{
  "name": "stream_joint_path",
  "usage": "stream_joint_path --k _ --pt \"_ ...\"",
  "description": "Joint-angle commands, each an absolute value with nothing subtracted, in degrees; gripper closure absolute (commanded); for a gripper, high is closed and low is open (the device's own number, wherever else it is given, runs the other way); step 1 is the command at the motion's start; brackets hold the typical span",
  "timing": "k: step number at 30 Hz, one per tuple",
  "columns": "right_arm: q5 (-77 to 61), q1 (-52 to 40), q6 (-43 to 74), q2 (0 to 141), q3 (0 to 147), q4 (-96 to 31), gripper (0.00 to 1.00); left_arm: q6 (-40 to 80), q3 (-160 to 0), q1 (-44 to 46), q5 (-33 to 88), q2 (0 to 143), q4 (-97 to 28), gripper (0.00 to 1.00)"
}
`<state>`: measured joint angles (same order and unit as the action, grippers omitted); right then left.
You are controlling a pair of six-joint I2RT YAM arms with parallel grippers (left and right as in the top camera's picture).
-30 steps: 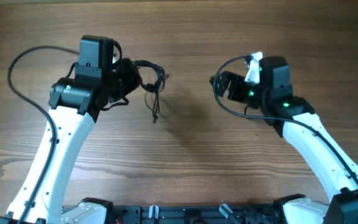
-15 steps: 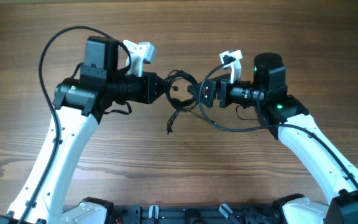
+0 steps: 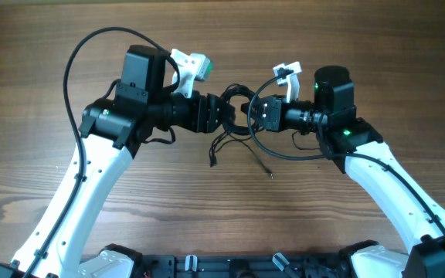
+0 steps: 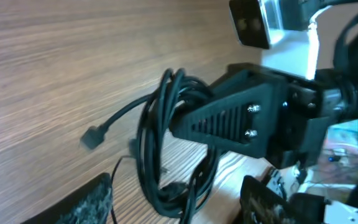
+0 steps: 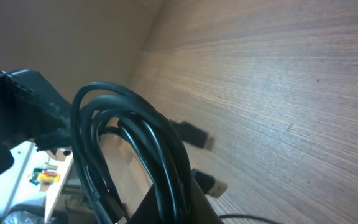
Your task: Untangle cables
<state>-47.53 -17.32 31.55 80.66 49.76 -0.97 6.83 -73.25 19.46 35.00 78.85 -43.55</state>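
Note:
The cables [image 3: 236, 94] are a bunch of thin black loops held above the table between both grippers. My right gripper [image 3: 247, 114] is shut on the bunch; in the right wrist view the loops [image 5: 135, 143] rise out of its closed fingers [image 5: 179, 208]. My left gripper [image 3: 224, 114] faces it and is open. In the left wrist view its fingertips [image 4: 95, 193] stand apart, with the cables [image 4: 157, 130] hanging between them. Loose strands dangle above the table [image 3: 213, 158], one ending at a small plug [image 3: 270, 174].
The wooden table [image 3: 207, 224] runs under both arms. Thick black arm cables [image 3: 276, 153] arch over the left arm [image 3: 76, 66] and loop below the right gripper. The arms' base rail [image 3: 230, 266] lies along the near edge.
My right gripper has closed on the cable bunch and my left gripper has opened off it. The left arm has shifted right. A strand now hangs loose in the air at the right.

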Motion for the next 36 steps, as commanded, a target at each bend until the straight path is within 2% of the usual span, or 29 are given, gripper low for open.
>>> stream_joint_path --k 1,3,6,13,15,16,17,18,19,21,23,25,30,36 --pt "-47.7 -17.3 33.1 80.5 49.9 -0.5 0.96 6.4 -74.0 19.7 32.5 78.9 -43.3 0.41" --pt "-47.8 -17.3 33.2 80.5 49.9 -0.5 0.96 6.4 -74.0 20.6 32.5 79.5 -43.1 0.42" --pt "-49.6 -17.3 33.2 80.5 49.9 -0.4 0.96 6.4 -74.0 22.3 32.4 82.7 -42.0 0.49" --pt "-49.6 -17.3 33.2 80.5 49.9 -0.4 0.95 6.4 -74.0 22.8 30.8 89.6 -41.5 0.96" --pt "-49.6 -17.3 33.2 80.5 49.9 -0.5 0.92 6.4 -74.0 22.6 28.9 89.6 -41.2 0.96" --pt "-49.6 -17.3 33.1 80.5 49.9 -0.5 0.8 6.5 -74.0 22.5 28.8 89.6 -40.9 0.96" --pt "-49.5 -17.3 33.2 80.5 49.9 -0.5 0.55 7.7 -74.0 22.3 28.8 89.6 -40.7 0.96" --pt "-49.4 -17.3 33.1 80.5 49.9 -0.5 0.18 10.3 -74.1 21.7 28.6 89.6 -40.0 0.96" --pt "-49.4 -17.3 33.0 80.5 49.9 -0.6 0.0 14.1 -74.1 20.9 27.1 89.6 -39.0 0.96" --pt "-48.3 -17.4 33.0 80.5 49.9 -1.3 0.0 28.3 -74.1 18.3 20.1 89.6 -36.9 0.96" --pt "-45.0 -18.0 32.9 80.5 49.9 -3.1 0.0 45.0 -74.0 14.9 18.1 89.6 -36.4 0.96" --pt "-43.1 -18.9 32.9 80.5 49.9 -3.9 0.0 52.2 -74.0 14.0 18.1 89.6 -36.4 0.96" --pt "-43.0 -24.6 33.2 80.5 49.9 -7.5 0.0 53.2 -74.0 13.9 13.3 89.6 -36.3 0.96" --pt "-42.5 -28.8 39.8 80.4 49.9 -9.6 0.0 53.2 -74.0 13.9 9.1 89.6 -35.8 0.96"
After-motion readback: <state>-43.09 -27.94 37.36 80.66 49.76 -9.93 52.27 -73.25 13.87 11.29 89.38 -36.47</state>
